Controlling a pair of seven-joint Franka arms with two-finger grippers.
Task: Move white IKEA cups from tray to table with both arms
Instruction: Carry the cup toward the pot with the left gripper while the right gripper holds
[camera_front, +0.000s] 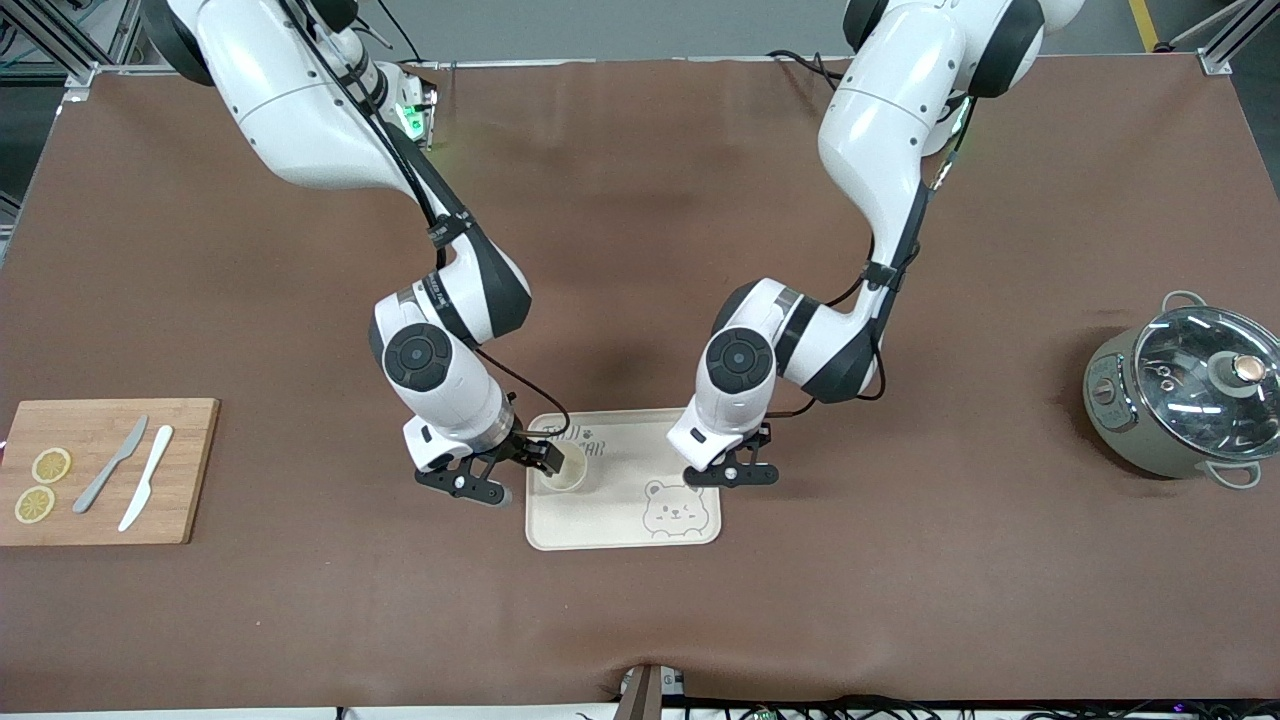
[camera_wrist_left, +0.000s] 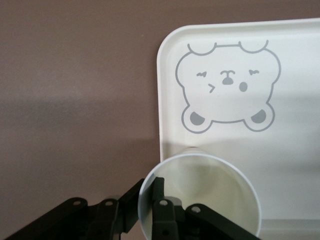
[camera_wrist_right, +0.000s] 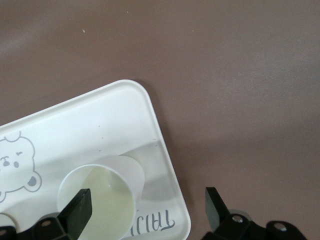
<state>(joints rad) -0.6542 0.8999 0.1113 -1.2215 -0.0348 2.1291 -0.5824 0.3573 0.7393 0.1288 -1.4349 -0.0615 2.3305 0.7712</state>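
Two white cups on the tray (camera_front: 622, 545), which sits on the table (camera_front: 900, 600) between the two arms, one cup at each arm's end of it

At the tray's end toward the left arm: left-arm cup (camera_wrist_left: 210, 197), upright, mouth up, long axis vertical, narrowing toward the base; hidden under the wrist in the front view. Left jaws closed on its wall, one of the fingers (camera_wrist_left: 125, 207) outside the rim and the other inside, so held by the side next to the tray's edge

At the tray's end toward the right arm: right-arm cup (camera_front: 568, 472), also upright with its axis vertical and its rim facing up. Right jaws wide open, holding nothing, above the cup: one finger over the mouth, the other outside over the table just off the tray's rim, with the cup wall and the tray's rim both under the gap between them

Likely next: straight up along the axis for the left-arm cup, then out to bare table. For the right jaws, probably down, then a squeeze on the wall, minding the tray's rim under the outer finger
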